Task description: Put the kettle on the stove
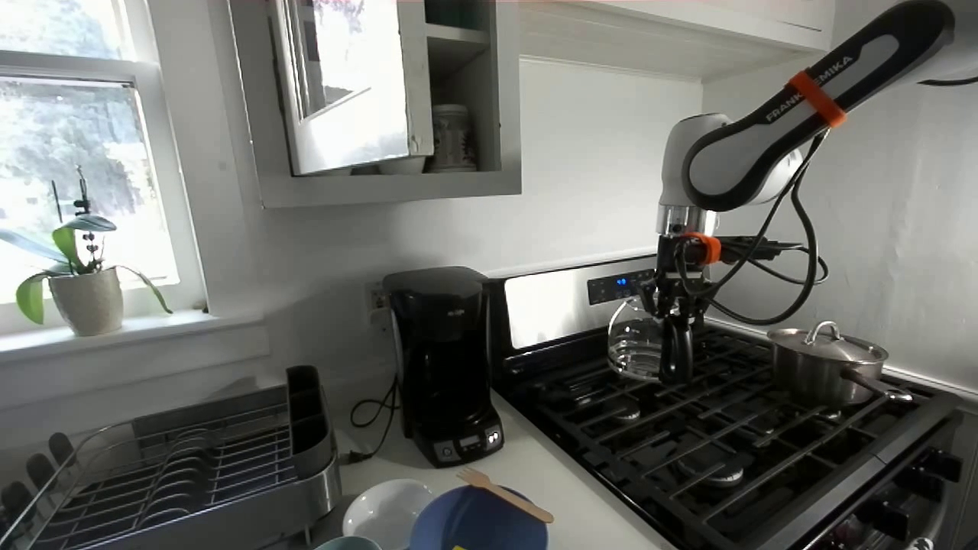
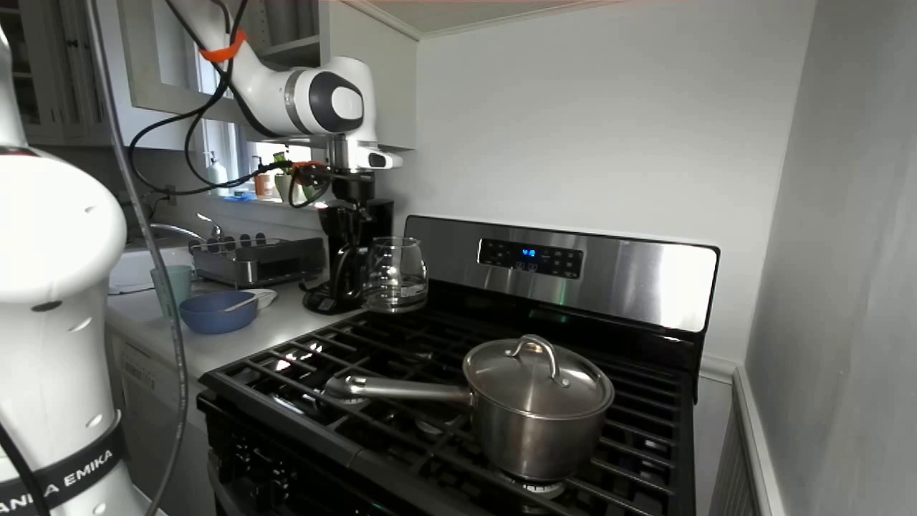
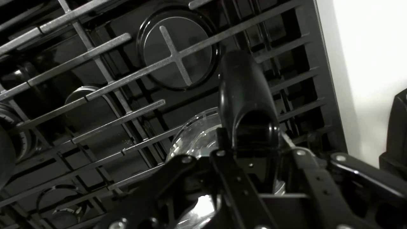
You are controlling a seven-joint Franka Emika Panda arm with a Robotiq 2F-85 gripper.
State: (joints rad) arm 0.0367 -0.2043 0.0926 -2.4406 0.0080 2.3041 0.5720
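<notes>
I have the kettle by its black handle, my gripper closed round it, over the stove, toward the coffee maker. The carrying looks nearly done; the base seems to hang clear of the grates, though I can't be sure. What's left: lower, let go (the pot sits well apart).

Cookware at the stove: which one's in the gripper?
The clear glass kettle: the gripper holds its black handle, whereas the lidded steel pot stands ungripped on the stove.
</notes>
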